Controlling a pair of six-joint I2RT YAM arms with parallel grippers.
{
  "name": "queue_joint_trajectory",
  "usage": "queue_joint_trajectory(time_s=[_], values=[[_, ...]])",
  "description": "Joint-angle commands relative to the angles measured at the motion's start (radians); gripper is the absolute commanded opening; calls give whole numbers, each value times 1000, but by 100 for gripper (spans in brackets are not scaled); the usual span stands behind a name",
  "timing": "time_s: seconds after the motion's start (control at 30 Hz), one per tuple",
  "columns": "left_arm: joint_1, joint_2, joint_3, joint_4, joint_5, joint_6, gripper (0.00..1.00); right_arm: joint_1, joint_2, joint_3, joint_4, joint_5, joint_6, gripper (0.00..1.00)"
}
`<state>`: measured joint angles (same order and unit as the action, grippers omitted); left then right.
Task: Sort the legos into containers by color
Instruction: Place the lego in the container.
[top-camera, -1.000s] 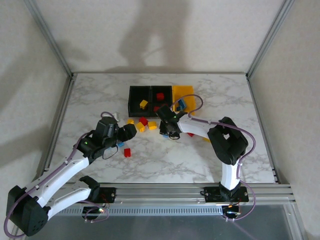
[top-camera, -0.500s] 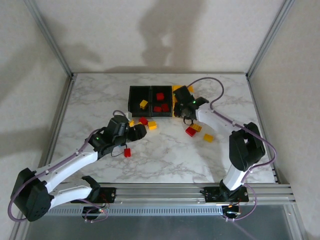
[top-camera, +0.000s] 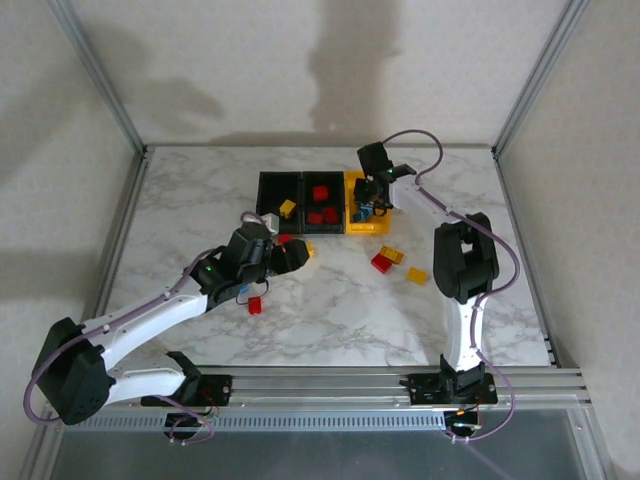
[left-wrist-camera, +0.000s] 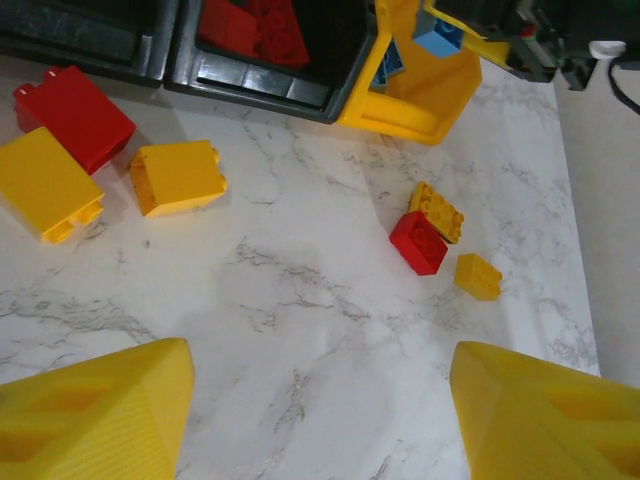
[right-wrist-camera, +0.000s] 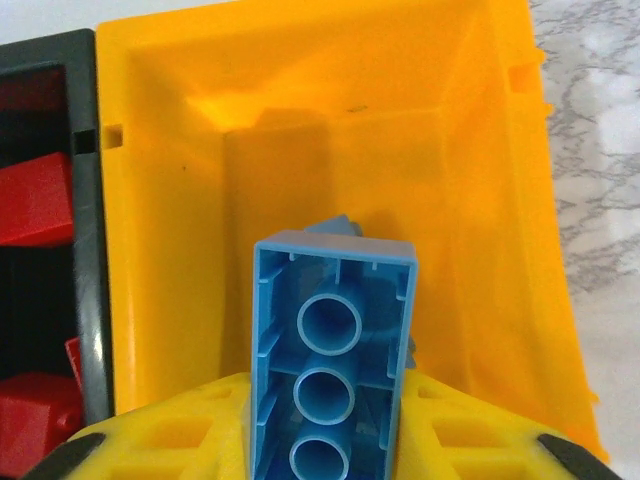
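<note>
Near edge of the table (top-camera: 330, 320): red brick (top-camera: 254, 305), close beside a blue brick. Just beyond, left gripper (left-wrist-camera: 318, 400) hovers with jaws wide apart, nothing between them. Ahead of it big red brick (left-wrist-camera: 75, 115) touches a yellow brick (left-wrist-camera: 45, 185), second yellow brick (left-wrist-camera: 178, 177) just beside. Risk: closing here catches two colours or shoves a neighbour away. Right of middle, small red brick (left-wrist-camera: 418, 242) touches small yellow brick (left-wrist-camera: 436, 210), easy to grab both. Toward the far edge, joined bins: left black bin (top-camera: 270, 190) with a yellow piece (top-camera: 287, 208), middle black bin (top-camera: 324, 174) with red bricks (top-camera: 322, 215), then yellow bin (right-wrist-camera: 180, 150). Right gripper (top-camera: 374, 203) is over the yellow bin, jaws opening to release a blue brick (right-wrist-camera: 330, 330) held end-down. Risk: dropped from here it bounces off the blue piece (right-wrist-camera: 335, 222) below or tips over the wall into the reds. Both arms are near the bins and could clash
</note>
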<state>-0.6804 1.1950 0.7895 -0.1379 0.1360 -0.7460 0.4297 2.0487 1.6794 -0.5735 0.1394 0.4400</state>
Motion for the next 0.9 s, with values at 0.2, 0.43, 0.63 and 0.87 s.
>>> queue_joint_trajectory(time_s=[0.2, 0.43, 0.63, 0.87], values=[[-16, 40, 42, 19, -3, -4, 68, -6, 76, 92, -34, -42, -37, 38], [-18, 17, 24, 6, -22, -17, 68, -6, 70, 113, -43, -35, -33, 48], [-18, -4, 28, -34, -64, -35, 69, -3, -16, 76, -28, -41, -21, 50], [-14, -51, 25, -165, -174, -79, 70, 21, -252, -137, 65, -74, -11, 55]])
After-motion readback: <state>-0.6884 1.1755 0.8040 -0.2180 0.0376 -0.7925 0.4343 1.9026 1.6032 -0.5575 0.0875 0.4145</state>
